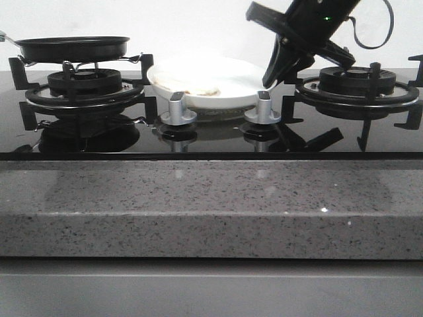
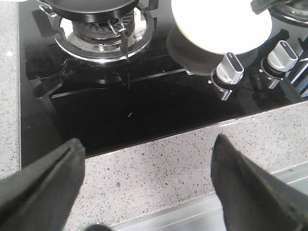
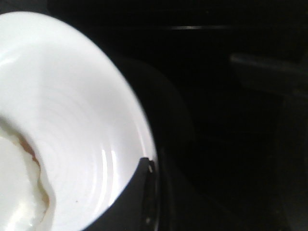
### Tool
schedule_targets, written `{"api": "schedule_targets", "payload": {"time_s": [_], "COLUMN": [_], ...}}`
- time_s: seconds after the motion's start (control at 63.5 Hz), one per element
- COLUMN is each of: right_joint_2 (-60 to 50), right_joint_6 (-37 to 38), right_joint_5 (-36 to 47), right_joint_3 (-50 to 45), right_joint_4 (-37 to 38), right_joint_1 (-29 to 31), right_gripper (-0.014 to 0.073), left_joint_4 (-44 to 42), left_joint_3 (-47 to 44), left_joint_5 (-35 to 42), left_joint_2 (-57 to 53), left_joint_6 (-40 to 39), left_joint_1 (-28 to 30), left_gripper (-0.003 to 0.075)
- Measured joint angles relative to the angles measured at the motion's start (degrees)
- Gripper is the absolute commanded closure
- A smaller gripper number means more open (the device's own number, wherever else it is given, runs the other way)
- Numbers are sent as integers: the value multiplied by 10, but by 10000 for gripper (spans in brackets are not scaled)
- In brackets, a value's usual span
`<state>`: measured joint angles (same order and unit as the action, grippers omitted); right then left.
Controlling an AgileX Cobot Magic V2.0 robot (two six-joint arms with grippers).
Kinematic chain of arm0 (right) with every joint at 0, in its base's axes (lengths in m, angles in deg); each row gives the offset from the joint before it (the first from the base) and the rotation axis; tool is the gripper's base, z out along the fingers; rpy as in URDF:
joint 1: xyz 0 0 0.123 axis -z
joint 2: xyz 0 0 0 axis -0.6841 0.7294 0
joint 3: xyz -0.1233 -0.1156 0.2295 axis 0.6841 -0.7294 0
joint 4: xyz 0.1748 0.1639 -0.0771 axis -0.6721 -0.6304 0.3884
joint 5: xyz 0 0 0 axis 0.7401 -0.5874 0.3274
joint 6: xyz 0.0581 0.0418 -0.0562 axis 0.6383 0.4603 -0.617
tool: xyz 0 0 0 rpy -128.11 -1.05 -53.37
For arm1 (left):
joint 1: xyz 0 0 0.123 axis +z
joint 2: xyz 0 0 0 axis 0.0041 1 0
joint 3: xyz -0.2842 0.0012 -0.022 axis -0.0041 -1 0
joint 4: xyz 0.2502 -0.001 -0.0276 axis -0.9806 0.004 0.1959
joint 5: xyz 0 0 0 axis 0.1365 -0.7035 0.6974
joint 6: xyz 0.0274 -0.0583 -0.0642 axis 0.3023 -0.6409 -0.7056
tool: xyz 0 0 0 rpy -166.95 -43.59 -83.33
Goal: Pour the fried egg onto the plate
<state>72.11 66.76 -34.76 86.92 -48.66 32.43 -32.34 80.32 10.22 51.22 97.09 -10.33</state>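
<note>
The white plate is held tilted just above the black glass hob between the two burners, and the fried egg lies flat on it. In the right wrist view the egg's browned edge shows on the plate. My right gripper is at the plate's right rim. One finger lies over the rim and the other is lost in the dark; it looks closed on the rim. My left gripper is open and empty above the granite counter's front edge. It is out of the front view.
The black frying pan sits empty on the left burner and also shows in the left wrist view. Two silver knobs stand just in front of the plate. The right burner grate is beside my right gripper.
</note>
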Motion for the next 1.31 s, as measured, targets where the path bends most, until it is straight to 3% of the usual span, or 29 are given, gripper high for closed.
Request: {"api": "schedule_targets", "payload": {"time_s": [0.158, 0.236, 0.315, 0.473, 0.551, 0.788, 0.961, 1.307], "right_joint_2": [0, 0, 0, 0, -1, -62, -155, -437], "right_joint_6": [0, 0, 0, 0, 3, 3, 3, 3], "right_joint_5": [0, -1, -1, -1, -1, -6, -48, -13], "right_joint_3": [1, 1, 2, 2, 3, 3, -7, -263], "right_joint_4": [18, 20, 22, 25, 25, 57, 128, 173], "right_joint_1": [0, 0, 0, 0, 0, 0, -7, -41], "right_gripper": [655, 611, 524, 242, 175, 181, 181, 181], "left_joint_4": [1, 1, 1, 1, 1, 1, 1, 1], "left_joint_3": [0, 0, 0, 0, 0, 0, 0, 0], "left_joint_5": [0, 0, 0, 0, 0, 0, -2, -3], "left_joint_2": [0, 0, 0, 0, 0, 0, 0, 0], "left_joint_6": [0, 0, 0, 0, 0, 0, 0, 0], "left_joint_1": [0, 0, 0, 0, 0, 0, 0, 0], "left_gripper": [186, 186, 186, 186, 186, 186, 186, 186]}}
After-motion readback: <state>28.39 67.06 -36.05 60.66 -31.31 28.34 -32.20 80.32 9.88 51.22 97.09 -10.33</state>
